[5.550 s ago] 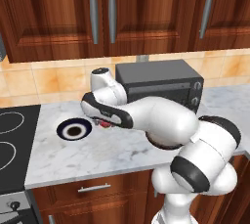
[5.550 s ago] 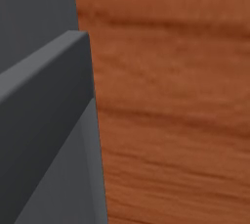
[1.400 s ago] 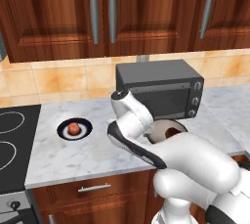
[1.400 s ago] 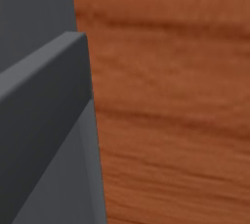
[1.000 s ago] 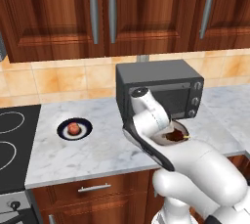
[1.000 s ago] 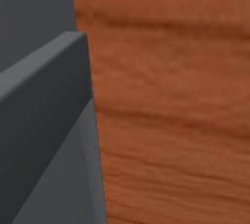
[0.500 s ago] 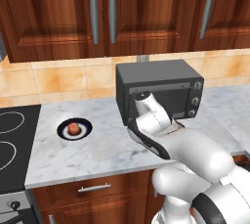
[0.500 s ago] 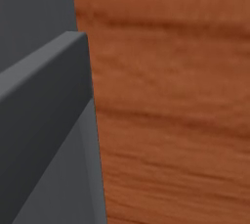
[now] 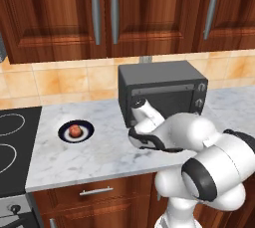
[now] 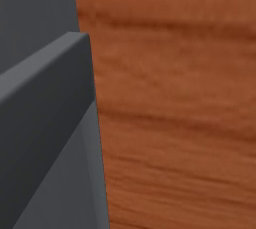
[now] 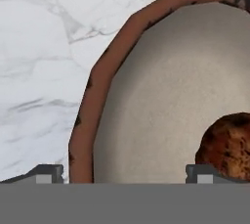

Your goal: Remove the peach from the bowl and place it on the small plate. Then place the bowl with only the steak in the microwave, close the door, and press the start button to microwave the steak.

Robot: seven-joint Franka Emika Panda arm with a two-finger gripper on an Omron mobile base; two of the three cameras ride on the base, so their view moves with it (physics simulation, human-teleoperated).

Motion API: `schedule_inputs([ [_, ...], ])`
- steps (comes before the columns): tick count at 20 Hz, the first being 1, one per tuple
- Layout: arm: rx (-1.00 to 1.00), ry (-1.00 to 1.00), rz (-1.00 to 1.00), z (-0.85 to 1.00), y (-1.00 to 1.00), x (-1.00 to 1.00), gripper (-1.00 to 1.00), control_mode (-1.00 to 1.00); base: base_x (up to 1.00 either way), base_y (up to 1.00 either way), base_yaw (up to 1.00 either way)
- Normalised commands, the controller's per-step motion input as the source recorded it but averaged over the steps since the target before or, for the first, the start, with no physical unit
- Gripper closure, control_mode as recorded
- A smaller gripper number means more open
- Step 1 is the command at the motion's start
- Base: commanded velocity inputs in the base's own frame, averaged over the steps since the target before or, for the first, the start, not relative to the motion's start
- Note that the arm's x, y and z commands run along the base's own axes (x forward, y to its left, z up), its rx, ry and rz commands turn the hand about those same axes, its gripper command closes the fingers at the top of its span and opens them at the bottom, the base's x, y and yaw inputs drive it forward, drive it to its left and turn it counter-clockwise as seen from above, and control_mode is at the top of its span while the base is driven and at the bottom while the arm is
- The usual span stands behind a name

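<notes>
**Gripper set over the bowl rim, peach already on the plate**

In the left base view you see the marble counter (image 9: pixel 94 155) below the brown wooden cabinets (image 9: pixel 104 13). A dark grey box oven (image 9: pixel 162 92) stands on it at about 1 o'clock from the middle of the picture. The white arm (image 9: pixel 199 147) comes from 5 o'clock and bends in front of this oven, so it hides the bowl from that side. At 9 o'clock a black stovetop (image 9: pixel 15 147) lies at the counter's end.

In the hand view the bowl (image 11: pixel 105 78) takes the right part, with brown rim and pale inside, standing on the marble. The gripper (image 11: pixel 124 173) has its two fingertips wide apart: one tip (image 11: pixel 46 171) is outside the rim at 7 o'clock, the other inside the bowl at 5 o'clock. They clamp nothing. The steak (image 11: pixel 227 142) lies in the bowl at 4 o'clock, just beside the inner tip.

The small plate (image 9: pixel 63 133) rests on the counter between stovetop and oven, well apart from the arm. The peach (image 9: pixel 75 131) sits on its dark centre.
</notes>
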Motion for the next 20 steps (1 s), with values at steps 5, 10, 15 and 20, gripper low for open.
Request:
schedule_inputs([
  [5,0.0,0.0,0.1,-0.33,0.0,0.13,-1.0,-1.0,0.0,0.0,0.0],
  [10,0.0,-0.01,0.08,-0.13,-0.07,0.04,1.0,-1.0,0.0,0.0,0.0],
  [15,0.0,-0.05,0.04,0.0,-0.32,0.0,1.0,-1.0,0.0,0.0,0.0],
  [20,0.0,-0.1,0.12,0.0,-0.14,-0.48,1.0,-1.0,0.0,0.0,0.0],
])
